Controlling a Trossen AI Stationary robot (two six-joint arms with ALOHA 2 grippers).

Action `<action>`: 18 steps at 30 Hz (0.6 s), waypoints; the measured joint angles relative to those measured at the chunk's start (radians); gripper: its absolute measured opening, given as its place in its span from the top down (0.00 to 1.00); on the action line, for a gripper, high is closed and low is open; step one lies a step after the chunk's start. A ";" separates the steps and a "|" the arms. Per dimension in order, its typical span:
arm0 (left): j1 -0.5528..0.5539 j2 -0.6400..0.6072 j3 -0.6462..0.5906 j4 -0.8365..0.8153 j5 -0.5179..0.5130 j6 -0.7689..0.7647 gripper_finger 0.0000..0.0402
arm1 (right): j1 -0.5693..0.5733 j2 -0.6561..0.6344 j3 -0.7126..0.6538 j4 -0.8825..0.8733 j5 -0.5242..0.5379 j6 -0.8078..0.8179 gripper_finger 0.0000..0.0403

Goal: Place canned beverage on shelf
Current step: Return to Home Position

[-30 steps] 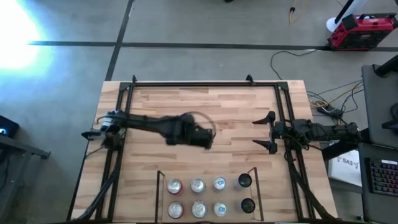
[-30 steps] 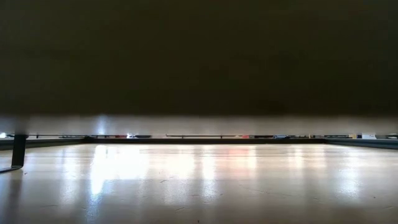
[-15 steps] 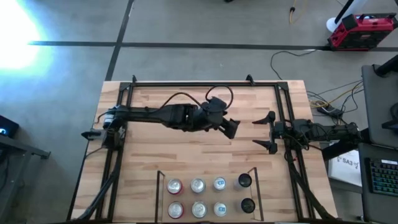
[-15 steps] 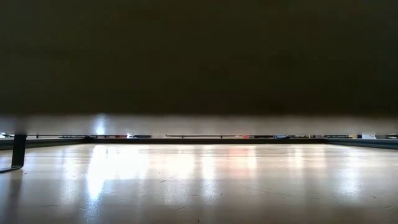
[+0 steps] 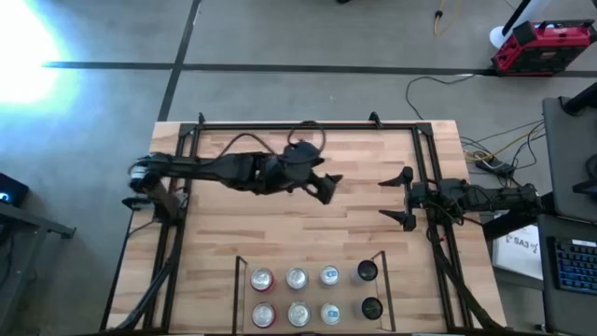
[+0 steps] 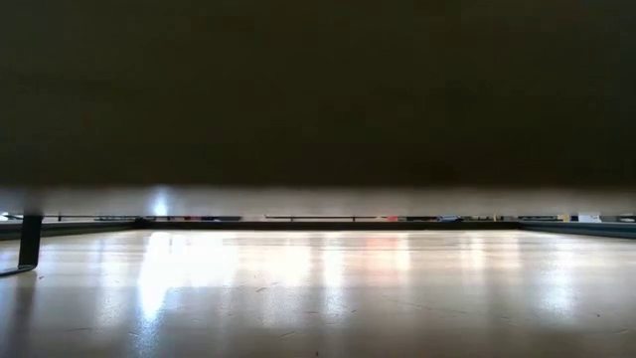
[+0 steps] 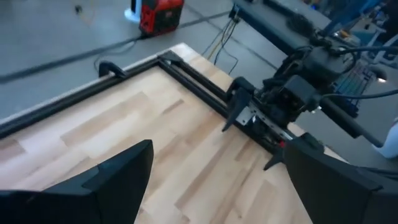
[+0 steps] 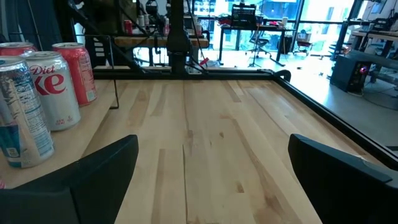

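Eight cans (image 5: pixel 296 277) are seen in two rows on the shelf (image 5: pixel 279 297) at the table (image 5: pixel 354 233) edge. The left gripper (image 5: pixel 326 185) is held above mid-table and the right gripper (image 5: pixel 382 199) at the right side, both with jaws spread wide and empty.

The right hand (image 8: pixel 212 142) shows 2 dark fingers (image 8: pixel 93 180) spread wide above the wood table (image 8: pixel 211 112). To one side, at least 4 upright cans crowd together: two red cans (image 8: pixel 78 68), a silver Diet Coke can (image 8: pixel 53 90) and a silver-and-blue can (image 8: pixel 18 118).

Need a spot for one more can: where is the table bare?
Bare wood: the band between the shelf and the left gripper and right gripper; also the strip outside its left rail. Crowded: the shelf, full with eight cans.
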 joint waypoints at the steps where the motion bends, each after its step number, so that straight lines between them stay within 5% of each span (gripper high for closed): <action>1: 0.000 -0.044 -0.070 0.050 -0.003 0.017 0.14 | 0.000 0.000 0.000 0.000 0.000 0.000 0.01; 10: -0.004 -0.524 -0.926 0.774 -0.008 0.130 0.14 | 0.000 0.000 0.000 0.000 0.000 0.000 0.01; 18: -0.009 -0.930 -1.418 0.923 -0.008 0.042 0.15 | 0.000 0.000 0.000 0.000 0.000 0.000 0.01</action>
